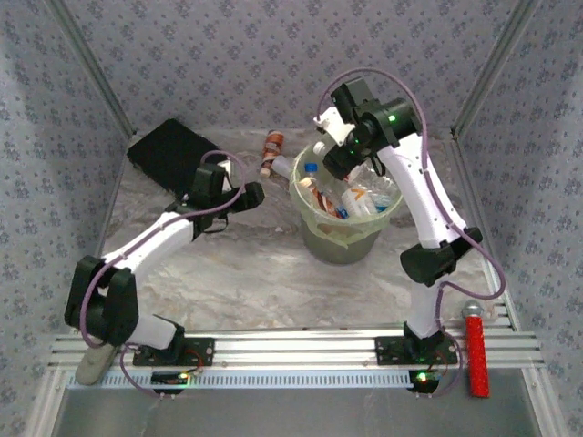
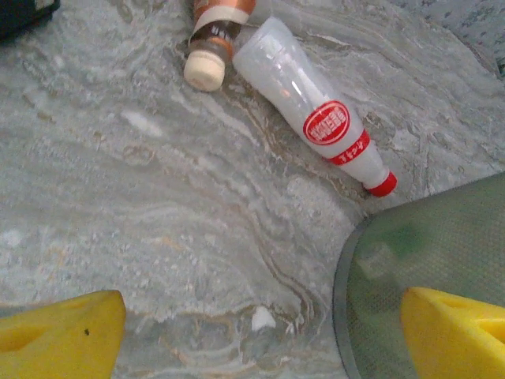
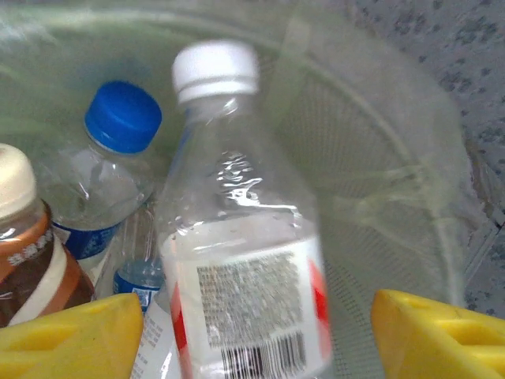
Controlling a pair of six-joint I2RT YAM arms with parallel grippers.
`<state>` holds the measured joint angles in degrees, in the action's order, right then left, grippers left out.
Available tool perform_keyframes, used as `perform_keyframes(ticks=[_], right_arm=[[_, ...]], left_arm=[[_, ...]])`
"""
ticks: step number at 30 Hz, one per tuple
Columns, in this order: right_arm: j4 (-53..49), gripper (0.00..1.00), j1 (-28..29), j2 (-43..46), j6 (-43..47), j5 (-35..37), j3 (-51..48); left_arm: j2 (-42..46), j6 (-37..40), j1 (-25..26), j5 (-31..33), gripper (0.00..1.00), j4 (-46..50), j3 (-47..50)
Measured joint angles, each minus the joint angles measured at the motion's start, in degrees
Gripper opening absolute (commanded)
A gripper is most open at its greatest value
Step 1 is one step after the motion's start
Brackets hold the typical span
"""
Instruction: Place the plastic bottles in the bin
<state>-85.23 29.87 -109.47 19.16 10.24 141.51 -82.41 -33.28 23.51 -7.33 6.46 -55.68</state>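
Over the bin [image 1: 344,241], the right gripper [image 1: 342,162]: yellow fingers [image 3: 71,339] parted wider than the clear white-capped bottle [image 3: 245,260] blurred between them. Visible gap on one side, so no real pinch. Neck up, body inside the rim [image 3: 379,158], above a blue-capped bottle [image 3: 118,158] and others in the bag.

Not yet binned: two bottles on the tabletop behind the bin, both nearer the left gripper [image 1: 253,193]. Jaws of that one [image 2: 256,332] wide apart, nothing between them but bare tabletop.

From the left wrist, ahead and slightly right: a white bottle with a red label and red cap [image 2: 316,118] [image 1: 284,167], lying flat, long axis diagonal — base far and left, cap nearer, just beside the bin's wall [image 2: 426,253]. Just beside its base, a brown-labelled bottle with a cream cap [image 2: 213,39] [image 1: 271,148], also on its side, cap toward the gripper.

Judged next: the left arm's job. Forward reach, plus probably a wrist turn to set the fingers square across the white bottle's body rather than along its slant — then a short carry right, into the bin.
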Motion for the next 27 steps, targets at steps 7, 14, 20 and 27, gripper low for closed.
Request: perform_keyframes(ticks=[7,14,20,27], right_arm=[[0.1,0.65,-3.1,0.4,-2.3,-3.6,2.0],[4.8,0.58,-7.3,2.2,-6.0,-8.0,-9.0],[9.0,0.68,-7.2,4.5,-7.6,-9.8,-11.3],[17.3,0.74,-8.7,14.4,-10.9,-11.4,-15.3]], left_arm=[[-8.0,2.3,-1.3,-1.0,0.90,0.2,-7.3],[-15.1,3.5,-1.6,-1.0,0.90,0.1,-12.7],[-20.0,4.3,-2.1,-0.8,0.89,-0.1,-16.7],[-28.8,4.4,-2.2,0.7,0.86,-0.2,-23.3]])
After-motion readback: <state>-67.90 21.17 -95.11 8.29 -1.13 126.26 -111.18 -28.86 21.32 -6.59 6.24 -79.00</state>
